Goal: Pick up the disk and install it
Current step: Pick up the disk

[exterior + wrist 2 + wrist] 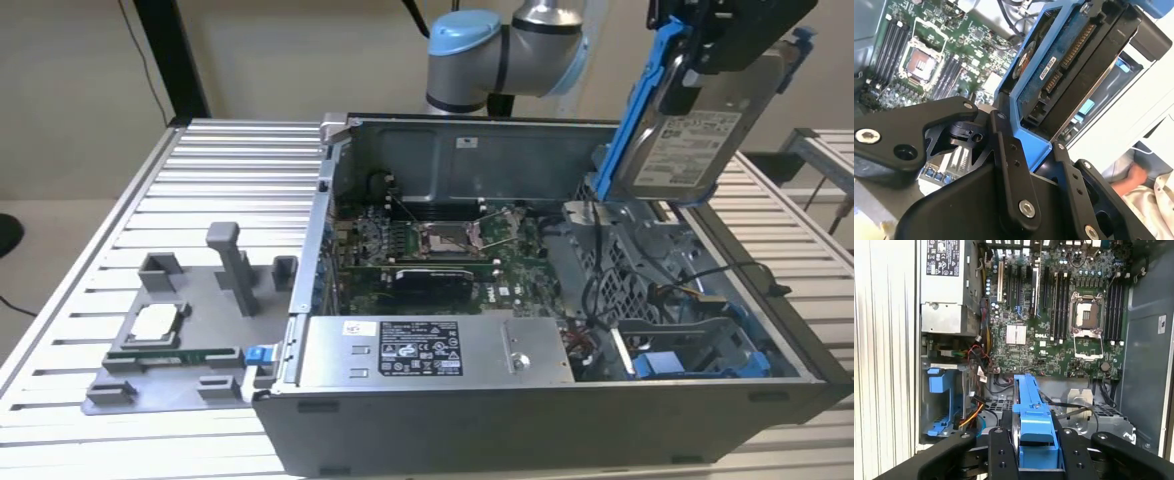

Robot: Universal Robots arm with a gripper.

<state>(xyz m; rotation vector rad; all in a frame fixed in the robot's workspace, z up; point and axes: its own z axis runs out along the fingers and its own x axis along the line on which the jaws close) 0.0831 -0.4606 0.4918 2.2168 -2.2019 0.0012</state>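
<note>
The disk (687, 140), a silver-grey drive with a white label in a blue carrier frame, hangs tilted in the air above the open computer case (534, 420), over its side at the exterior view's right. My gripper (714, 60) is shut on the disk's upper end. In the second wrist view the black fingers (1009, 150) clamp the blue frame, and the disk (1069, 65) shows its connector edge. In the first wrist view the disk (1031, 420) is seen edge-on, with the gripper (1034, 445) shut around it, above the case floor beside the motherboard (1054, 315).
A drive bay with blue plastic parts (674, 362) sits low in the case at the exterior view's right, with wires beside it. The grey power supply (414, 350) lies along the case's near side. A grey fixture tray (174, 330) stands on the slatted table (200, 170).
</note>
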